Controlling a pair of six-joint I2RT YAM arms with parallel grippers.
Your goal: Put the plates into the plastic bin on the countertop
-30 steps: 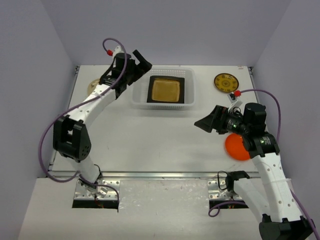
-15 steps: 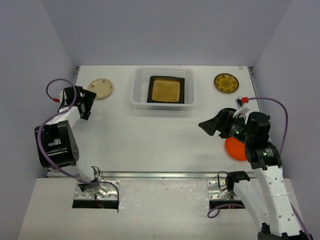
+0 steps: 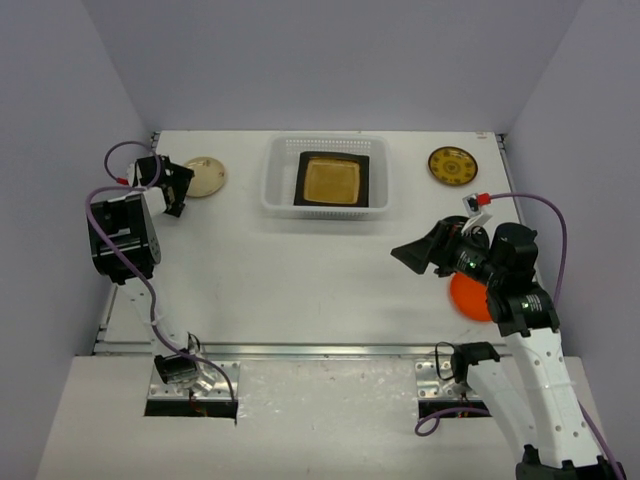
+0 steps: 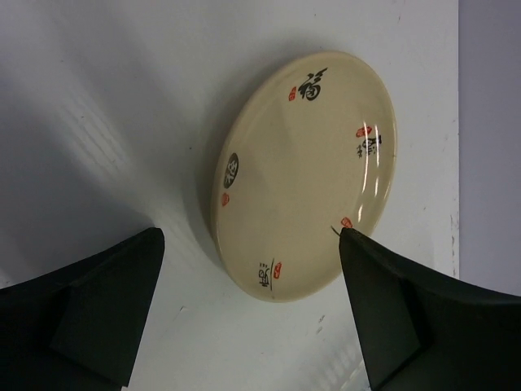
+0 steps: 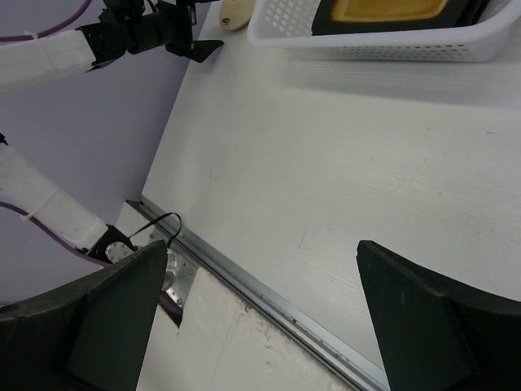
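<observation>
The plastic bin [image 3: 275,180] stands at the back middle of the countertop [image 3: 300,270] and holds a square dark-rimmed, amber-centred plate [image 3: 332,180]. A cream round plate [image 3: 206,176] lies at the back left; in the left wrist view it [image 4: 305,171] shows black and red marks. My left gripper [image 3: 178,188] is open and empty just left of it, jaws on either side of its near edge [image 4: 252,326]. A patterned yellow plate [image 3: 452,165] lies at the back right. An orange plate [image 3: 472,298] lies partly under my right arm. My right gripper [image 3: 412,254] is open and empty above the table.
The metal front edge [image 5: 269,289] of the countertop runs below my right gripper [image 5: 256,326]. The bin [image 5: 391,41] and my left arm [image 5: 122,41] show at the top of the right wrist view. Grey walls close in the left, back and right.
My left arm has swung from the bin's left rim out to the back left corner, and its open gripper now faces the cream plate. My right gripper has shifted slightly.
</observation>
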